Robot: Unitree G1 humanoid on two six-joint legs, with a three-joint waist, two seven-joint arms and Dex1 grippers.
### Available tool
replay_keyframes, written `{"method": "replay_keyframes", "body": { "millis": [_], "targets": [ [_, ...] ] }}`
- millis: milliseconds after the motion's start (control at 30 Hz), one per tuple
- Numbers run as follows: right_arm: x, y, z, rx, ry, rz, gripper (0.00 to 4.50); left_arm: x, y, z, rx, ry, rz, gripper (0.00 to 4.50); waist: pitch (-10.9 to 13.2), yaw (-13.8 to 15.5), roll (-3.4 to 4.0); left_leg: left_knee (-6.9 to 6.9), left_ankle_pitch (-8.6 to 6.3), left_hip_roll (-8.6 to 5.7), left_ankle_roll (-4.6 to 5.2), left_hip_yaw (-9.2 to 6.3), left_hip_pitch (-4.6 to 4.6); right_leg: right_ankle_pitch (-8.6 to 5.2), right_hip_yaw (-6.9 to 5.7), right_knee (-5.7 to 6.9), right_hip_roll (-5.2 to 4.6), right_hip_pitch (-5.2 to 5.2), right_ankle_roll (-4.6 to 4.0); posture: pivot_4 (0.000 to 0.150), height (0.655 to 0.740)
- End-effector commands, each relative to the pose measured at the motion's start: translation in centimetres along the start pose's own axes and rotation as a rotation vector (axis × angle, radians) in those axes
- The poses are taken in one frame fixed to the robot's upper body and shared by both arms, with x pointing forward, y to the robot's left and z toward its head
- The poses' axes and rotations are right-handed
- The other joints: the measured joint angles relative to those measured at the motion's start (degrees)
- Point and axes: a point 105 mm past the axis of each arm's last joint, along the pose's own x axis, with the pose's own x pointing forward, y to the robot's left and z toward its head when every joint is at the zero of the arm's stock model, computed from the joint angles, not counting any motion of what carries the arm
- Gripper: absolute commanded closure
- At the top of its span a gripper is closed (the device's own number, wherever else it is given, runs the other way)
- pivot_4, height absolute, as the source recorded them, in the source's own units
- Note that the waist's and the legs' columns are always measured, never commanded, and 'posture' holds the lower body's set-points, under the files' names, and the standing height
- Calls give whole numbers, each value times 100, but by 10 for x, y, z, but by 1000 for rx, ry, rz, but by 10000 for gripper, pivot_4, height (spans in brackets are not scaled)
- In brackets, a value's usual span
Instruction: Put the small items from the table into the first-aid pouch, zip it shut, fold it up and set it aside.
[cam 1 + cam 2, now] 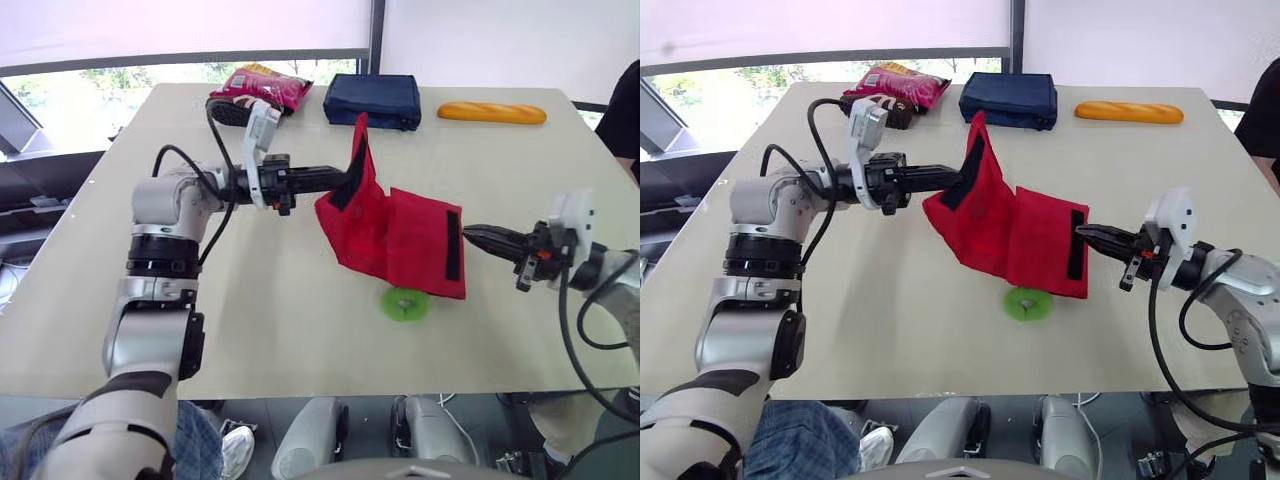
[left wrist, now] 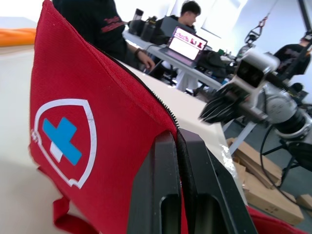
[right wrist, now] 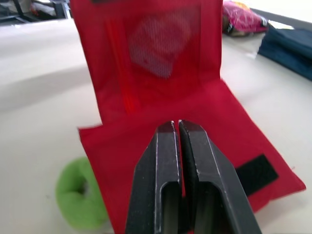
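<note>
Bench (image 1: 250,330) from its near side: we see a green ring (image 1: 405,303) lying flat, touching the near edge of the red first-aid pouch (image 1: 400,240) and partly tucked under it. The pouch is unfolded in the middle of the bench. One panel lies flat, with a black strip (image 1: 452,245) along its right edge. The right end effector (image 1: 470,234) points in from the right, its tips in the air, clear of that edge. Its fingers are pressed together, and no fabric is caught between them.

The pouch's other panel stands up on the left, tilted, with a mesh pocket (image 3: 163,46) on its inner face and something pale behind the mesh. The left end effector (image 1: 345,180) points in from the left, pinched narrow on the zip edge of this raised panel. On the panel's outer face we read no words, only an emblem (image 2: 63,141): a white shield outline around a blue cross.

Along the far side of the bench lie a pink snack bag (image 1: 262,88), a navy case (image 1: 372,100) and a baguette (image 1: 492,113), all well apart from the pouch. The print on the snack bag is too small to read. Beyond the bench, a person (image 2: 105,24) wears a dark top with red lettering we cannot make out.
</note>
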Motion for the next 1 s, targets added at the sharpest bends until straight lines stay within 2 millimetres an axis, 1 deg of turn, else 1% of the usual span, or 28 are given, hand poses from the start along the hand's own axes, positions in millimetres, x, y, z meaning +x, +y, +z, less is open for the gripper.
{"method": "replay_keyframes", "body": {
  "millis": [33, 133, 167, 300, 400, 467, 533, 700, 767, 800, 900, 1000],
  "targets": [
    [10, -6, -3, -43, -20, 9, 44652, 1, -6, 13, 25, -34, -45, 45000, 1, -37, 2, 0, 0, 0, -1, 0, 0, 0, 0, 2, 1, -1, 0, 1500, 7395],
    [20, -11, -14, -32, -18, 12, 44652, 1, -5, 11, 20, -26, -48, 45000, 3, -70, 5, -2, 2, 1, -4, 1, 3, 1, 5, 3, 5, -5, -1, 1500, 7395],
    [26, -12, -21, -26, -13, 14, 44652, 1, -5, 10, 16, -23, -50, 45000, 4, -69, 6, -2, 3, 1, -5, 0, 3, 1, 5, 3, 6, -5, -2, 1500, 7395],
    [45, -9, -42, 4, 3, 42, 44652, 2, -6, 9, -1, -35, -68, 45000, 5, -54, 8, -2, 4, 0, -7, 0, 2, 2, 6, 4, 5, -5, -2, 1500, 7395],
    [53, -8, -63, 1, 88, 34, 44652, 10, -9, 13, -11, -63, -95, 45000, 6, -29, 10, -2, 4, -2, -7, -1, 2, 2, 6, 4, 4, -6, -3, 1500, 7395],
    [55, -5, -77, 0, 152, 44, 44652, 20, -14, 18, -33, -101, -134, 45000, 5, -28, 9, 1, 4, -4, -7, -1, 2, 3, 7, 4, 2, -4, -2, 1500, 7395],
    [57, -3, -85, -6, 192, 50, 44652, 31, -22, 22, -52, -132, -184, 45000, 5, -31, 8, 4, 4, -4, -8, -4, 4, 5, 6, 4, 2, -1, -4, 1500, 7395],
    [64, -1, -87, -13, 213, 46, 44652, 63, -39, 28, -114, -202, -290, 45000, 4, -69, 9, 2, 8, -2, -15, -3, 11, 6, 8, 11, 5, -1, -6, 1500, 7395],
    [67, -1, -87, -17, 213, 40, 44652, 75, -44, 24, -125, -196, -311, 45000, 4, -99, 9, 1, 8, -2, -16, -3, 14, 7, 8, 12, 6, -1, -7, 1500, 7395],
    [68, -2, -86, -20, 210, 37, 44652, 84, -45, 19, -135, -182, -311, 45000, 4, -120, 9, 0, 9, -1, -17, -3, 14, 7, 8, 13, 6, -1, -8, 1500, 7395],
    [72, -1, -84, -27, 200, 32, 44652, 106, -44, -1, -159, -111, -283, 45000, 4, -149, 9, -2, 9, -1, -18, -4, 14, 7, 9, 14, 7, -2, -9, 1500, 7395],
    [72, -1, -84, -28, 196, 25, 44652, 121, -37, -30, -140, -1, -223, 45000, 3, -166, 10, -3, 9, -1, -18, -3, 16, 8, 10, 14, 7, -1, -9, 1500, 7395]
  ]
}}
